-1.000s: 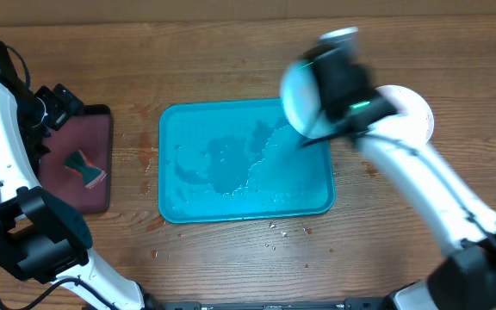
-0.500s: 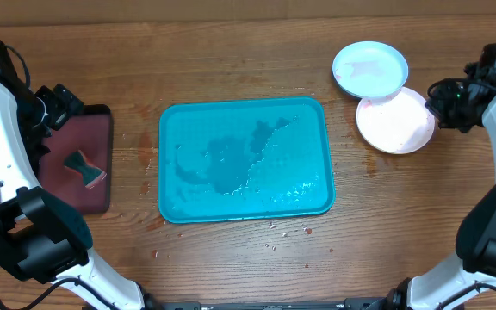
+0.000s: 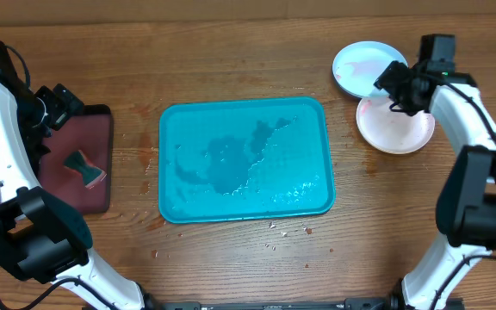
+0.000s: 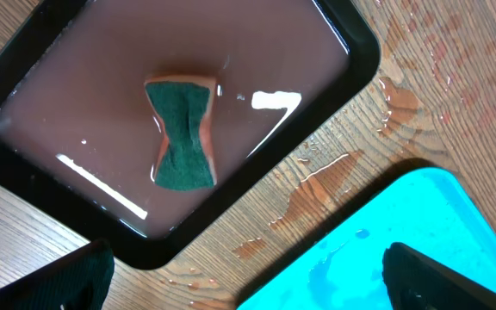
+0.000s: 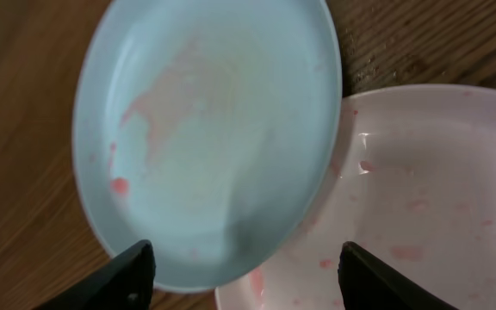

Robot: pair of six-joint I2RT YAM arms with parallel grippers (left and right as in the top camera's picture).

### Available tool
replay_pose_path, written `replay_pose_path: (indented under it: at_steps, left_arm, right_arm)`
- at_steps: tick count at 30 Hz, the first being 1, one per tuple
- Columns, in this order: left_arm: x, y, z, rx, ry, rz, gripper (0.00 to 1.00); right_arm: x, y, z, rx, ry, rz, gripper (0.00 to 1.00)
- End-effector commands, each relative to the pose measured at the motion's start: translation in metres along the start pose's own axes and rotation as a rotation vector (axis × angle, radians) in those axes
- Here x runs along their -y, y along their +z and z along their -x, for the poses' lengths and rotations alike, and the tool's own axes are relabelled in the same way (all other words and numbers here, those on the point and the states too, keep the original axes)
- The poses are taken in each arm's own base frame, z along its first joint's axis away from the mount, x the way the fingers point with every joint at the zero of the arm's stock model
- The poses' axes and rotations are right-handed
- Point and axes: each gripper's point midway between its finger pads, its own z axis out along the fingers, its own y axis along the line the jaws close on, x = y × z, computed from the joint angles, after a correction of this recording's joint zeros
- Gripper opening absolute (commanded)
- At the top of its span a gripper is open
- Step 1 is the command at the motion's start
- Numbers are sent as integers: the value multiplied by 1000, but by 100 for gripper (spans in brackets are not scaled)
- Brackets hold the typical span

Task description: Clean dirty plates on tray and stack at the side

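Wood surface (image 3: 231,52), far-right corner: teal plate (image 5: 205,146) directly under right hand (image 5: 248,277), rim overlapping white plate (image 5: 420,198). Hand spread apart, nothing held. R arm nearer.

The large rectangular plastic tray (image 3: 196,116) was bright turquoise, mottled with darker, wet-looking blotches across its middle. The small round light teal plate (image 3: 357,62) had a whitish centre washed with pale pink smears and a few red specks. The small round white plate (image 3: 401,131) was tinged pink and dotted with red spots. The smaller rectangular tray (image 3: 100,138) was maroon inside a glossy black rim. The hourglass-shaped sponge (image 4: 182,133) was dark green with salmon-orange edges. The wooden table (image 3: 231,52) was warm brown, streaked with darker grain.
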Motion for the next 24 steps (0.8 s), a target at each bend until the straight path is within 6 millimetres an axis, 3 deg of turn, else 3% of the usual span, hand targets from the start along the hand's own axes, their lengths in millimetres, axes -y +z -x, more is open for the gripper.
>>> replay_pose_path:
  at_steps: [1, 2, 3, 7, 9, 13, 18, 21, 24]
  left_arm:
    - [3, -7, 2, 19, -5, -16, 100]
    - [3, -7, 2, 19, -5, -16, 100]
    - [3, -7, 2, 19, -5, -16, 100]
    - [3, -7, 2, 19, -5, -16, 100]
    - [3, -7, 2, 19, -5, -16, 100]
    - [3, -7, 2, 19, -5, -16, 100]
    - [3, -7, 2, 19, -4, -16, 100]
    - [3, -7, 2, 19, -5, -16, 100]
    - [3, -7, 2, 19, -4, -16, 100]
  right_arm:
    - [8, 16, -1, 5, 72, -39, 67]
    - [9, 18, -2, -1, 76, -42, 64]
    - [12, 20, -3, -2, 77, -53, 51]
    - [14, 20, -4, -3, 78, -67, 18]
    - [15, 19, -6, -12, 79, -72, 11]
    - [19, 10, -11, -38, 84, -95, 4]
    - [16, -29, -2, -9, 81, -90, 4]
    - [30, -61, 6, 44, 89, -171, 4]
    - [51, -75, 5, 44, 35, -262, 4]
